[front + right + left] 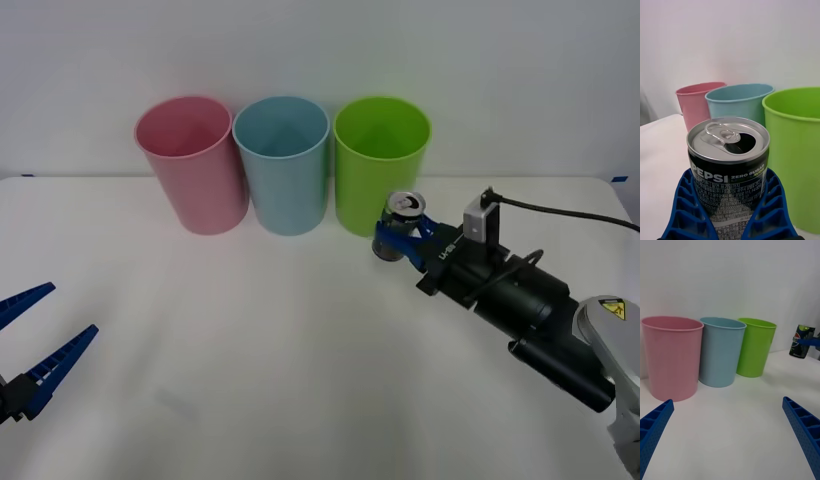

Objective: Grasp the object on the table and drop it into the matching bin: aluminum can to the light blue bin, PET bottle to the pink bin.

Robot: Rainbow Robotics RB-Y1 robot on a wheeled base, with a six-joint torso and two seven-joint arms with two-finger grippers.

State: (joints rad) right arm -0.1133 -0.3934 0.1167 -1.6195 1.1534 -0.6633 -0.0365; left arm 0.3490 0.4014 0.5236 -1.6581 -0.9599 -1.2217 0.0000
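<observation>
On the white tabletop [300,350] stand the pink bin [192,162], the light blue bin [283,163] and a lime green bin [381,160] in a row, shown whole from the front. The left claw [35,345] hangs wide open at the near left. The right claw [400,238] grips the aluminum can [398,226], lifted before the green bin; the right wrist view reveals its opened pull-tab top and Pepsi label.

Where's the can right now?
The can sits gripped in the right gripper, front view right of centre, just before the green bin.
</observation>
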